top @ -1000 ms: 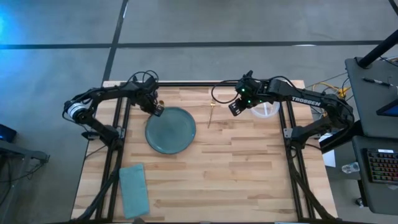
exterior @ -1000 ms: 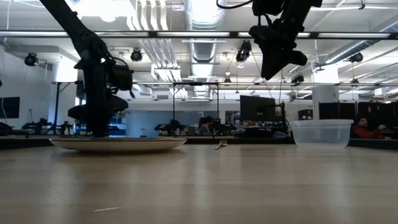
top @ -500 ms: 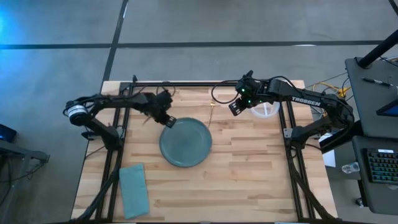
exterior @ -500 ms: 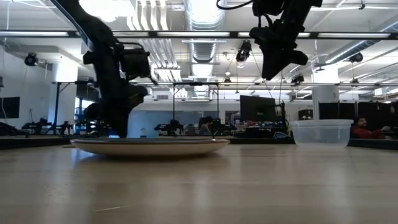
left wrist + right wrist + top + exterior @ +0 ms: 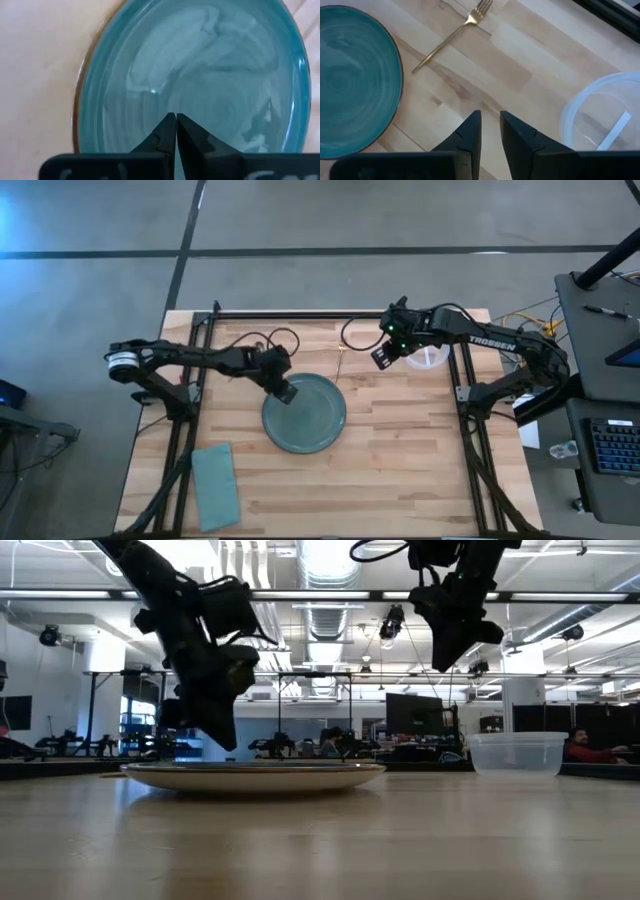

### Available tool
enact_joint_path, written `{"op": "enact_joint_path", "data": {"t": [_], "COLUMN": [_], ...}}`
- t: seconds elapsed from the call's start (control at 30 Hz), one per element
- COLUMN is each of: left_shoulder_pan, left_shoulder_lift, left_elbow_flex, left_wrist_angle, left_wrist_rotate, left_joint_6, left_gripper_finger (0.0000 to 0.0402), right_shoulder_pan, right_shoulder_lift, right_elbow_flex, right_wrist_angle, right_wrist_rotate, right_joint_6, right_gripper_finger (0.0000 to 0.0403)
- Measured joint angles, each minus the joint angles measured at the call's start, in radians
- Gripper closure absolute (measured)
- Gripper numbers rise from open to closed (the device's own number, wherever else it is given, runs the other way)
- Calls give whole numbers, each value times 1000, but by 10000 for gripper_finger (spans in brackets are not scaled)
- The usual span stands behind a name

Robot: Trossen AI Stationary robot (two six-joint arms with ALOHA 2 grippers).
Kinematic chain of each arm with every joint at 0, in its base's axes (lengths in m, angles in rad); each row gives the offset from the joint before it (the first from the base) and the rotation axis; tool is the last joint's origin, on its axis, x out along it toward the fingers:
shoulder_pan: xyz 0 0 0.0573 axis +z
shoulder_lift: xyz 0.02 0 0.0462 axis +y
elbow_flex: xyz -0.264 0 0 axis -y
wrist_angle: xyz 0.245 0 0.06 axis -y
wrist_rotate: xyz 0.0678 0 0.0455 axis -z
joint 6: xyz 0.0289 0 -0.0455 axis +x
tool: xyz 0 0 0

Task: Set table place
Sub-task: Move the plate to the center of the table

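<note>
A round teal plate [image 5: 310, 420] lies flat on the wooden table [image 5: 400, 470], left of its middle. My left gripper [image 5: 288, 393] is shut, its tips over the plate's inside [image 5: 200, 75] by the far-left rim. In the low view it [image 5: 225, 740] slants down and ends just above the plate [image 5: 255, 777]. A gold fork [image 5: 340, 363] lies on the table beyond the plate. My right gripper [image 5: 380, 358] hangs high above the table [image 5: 450, 655], slightly open and empty, between the fork [image 5: 452, 36] and a clear container [image 5: 600, 115]. My left gripper's shut fingertips [image 5: 170, 122] stand over the plate's inner surface near its far-left rim, slanting down from the table's left. I cannot tell whether they touch the plate. The plate lies flat on the table.
A clear plastic container [image 5: 428, 358] stands at the far right. A folded teal napkin [image 5: 215, 485] lies near the front left corner. Black rails run along the table's left, right and far sides. Bare wood lies to the right of the plate and in front of it.
My left gripper has gone toward the table's right and near edges and has tipped over to a slant. The plate has slid along the table with it, from the far left toward the middle, most of the way in the first half second.
</note>
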Motion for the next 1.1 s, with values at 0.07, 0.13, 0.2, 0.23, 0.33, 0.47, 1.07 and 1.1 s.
{"op": "enact_joint_path", "data": {"t": [0.07,0.13,0.2,0.23,0.33,0.47,1.07,1.1], "left_shoulder_pan": [-4,8,39,62,138,212,87,77], "left_shoulder_lift": [-21,-40,-43,-41,-10,62,202,200], "left_elbow_flex": [12,23,31,34,42,37,107,106], "left_wrist_angle": [1,10,8,6,13,11,47,47], "left_wrist_rotate": [-62,-121,-173,-183,-190,-143,-26,-29], "left_joint_6": [0,10,36,51,78,81,37,26], "left_gripper_finger": [402,402,402,402,402,402,402,402], "right_shoulder_pan": [6,8,8,8,8,8,8,8], "right_shoulder_lift": [0,0,0,0,0,0,0,0], "right_elbow_flex": [0,0,0,0,0,0,-5,-5], "right_wrist_angle": [1,4,7,9,13,19,8,6], "right_wrist_rotate": [0,0,0,0,0,0,1,1], "right_joint_6": [0,0,0,0,0,1,10,10], "right_gripper_finger": [339,340,340,339,340,339,342,342]}}
